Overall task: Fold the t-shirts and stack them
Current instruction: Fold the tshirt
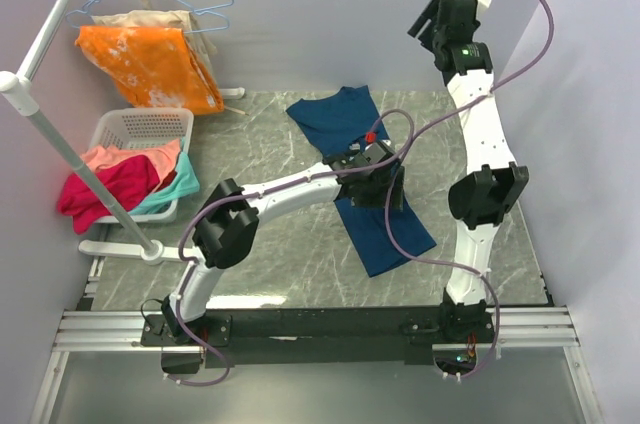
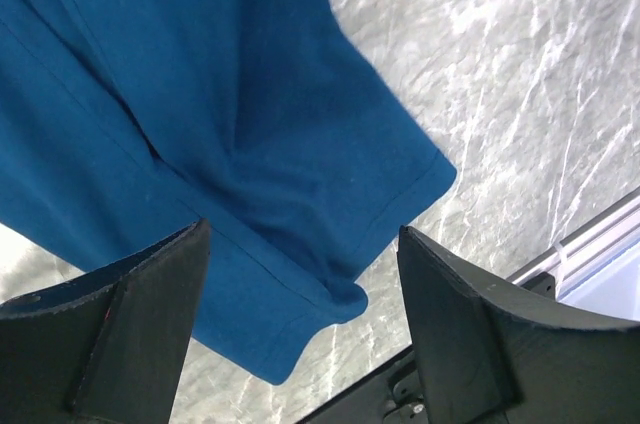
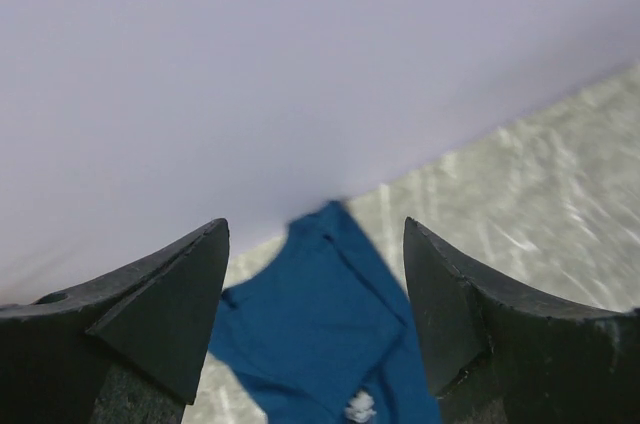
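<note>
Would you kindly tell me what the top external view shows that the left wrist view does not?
Only the top external view shows the white basket of pink and teal clothes, the orange garment hanging at the rack, and the raised right arm. Only the left wrist view shows the left fingers standing apart, close above a stitched hem corner of the blue t-shirt. Both show that t-shirt lying on the marbled table.
</note>
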You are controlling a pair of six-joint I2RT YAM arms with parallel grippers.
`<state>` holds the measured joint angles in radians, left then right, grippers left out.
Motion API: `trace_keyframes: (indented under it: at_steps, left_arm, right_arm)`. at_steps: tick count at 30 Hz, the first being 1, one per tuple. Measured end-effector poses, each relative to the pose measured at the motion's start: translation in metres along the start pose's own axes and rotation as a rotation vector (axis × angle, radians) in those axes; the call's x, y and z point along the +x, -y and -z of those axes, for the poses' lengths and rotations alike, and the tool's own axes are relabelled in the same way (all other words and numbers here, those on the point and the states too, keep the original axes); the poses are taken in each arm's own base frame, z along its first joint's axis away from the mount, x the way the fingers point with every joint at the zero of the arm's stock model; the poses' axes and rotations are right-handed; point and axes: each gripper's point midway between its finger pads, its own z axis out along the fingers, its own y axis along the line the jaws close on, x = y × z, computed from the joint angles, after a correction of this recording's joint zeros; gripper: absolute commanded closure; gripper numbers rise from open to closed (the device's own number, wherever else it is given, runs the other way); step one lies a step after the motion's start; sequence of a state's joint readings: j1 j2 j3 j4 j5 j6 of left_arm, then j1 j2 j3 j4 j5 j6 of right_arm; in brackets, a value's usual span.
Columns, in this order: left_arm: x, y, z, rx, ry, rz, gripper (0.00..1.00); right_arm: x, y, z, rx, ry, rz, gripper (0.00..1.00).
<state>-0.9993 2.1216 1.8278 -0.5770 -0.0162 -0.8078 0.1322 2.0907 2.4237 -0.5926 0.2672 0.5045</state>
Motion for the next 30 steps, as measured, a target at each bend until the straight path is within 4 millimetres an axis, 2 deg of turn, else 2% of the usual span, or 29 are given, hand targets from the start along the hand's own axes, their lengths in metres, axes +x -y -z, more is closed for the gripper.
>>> trace_keyframes:
  at_steps: [3, 9, 11, 13, 16, 18, 25, 30]
  left_arm:
    - [0.005, -0.002, -0.001, -0.009, -0.020, 0.028, 0.17]
    - [0.023, -0.010, -0.005, -0.043, -0.044, 0.059, 0.16]
    - [0.031, -0.017, -0.004, -0.066, -0.053, 0.068, 0.16]
    - [0.033, -0.022, -0.001, -0.083, -0.046, 0.076, 0.15]
    - [0.023, -0.020, 0.009, -0.087, -0.004, 0.086, 0.15]
    - [0.013, -0.016, 0.019, -0.081, 0.032, 0.105, 0.15]
    - [-0.024, -0.005, 0.050, -0.006, 0.134, 0.204, 0.15]
    - [-0.038, -0.006, 0.052, 0.024, 0.153, 0.263, 0.17]
  right_arm:
    - [0.004, 0.025, -0.004, 0.067, -0.028, 0.001, 0.23]
    - [-0.006, 0.079, -0.010, 0.188, -0.038, -0.061, 0.26]
    - [-0.001, 0.100, -0.008, 0.232, -0.057, -0.076, 0.26]
    - [0.016, 0.120, -0.002, 0.271, -0.099, -0.080, 0.27]
    - [0.039, 0.140, 0.009, 0.315, -0.156, -0.073, 0.27]
    - [0.045, 0.145, 0.015, 0.326, -0.171, -0.069, 0.27]
    - [0.026, 0.152, 0.034, 0.343, -0.138, -0.094, 0.30]
    - [0.020, 0.175, 0.043, 0.383, -0.131, -0.135, 0.30]
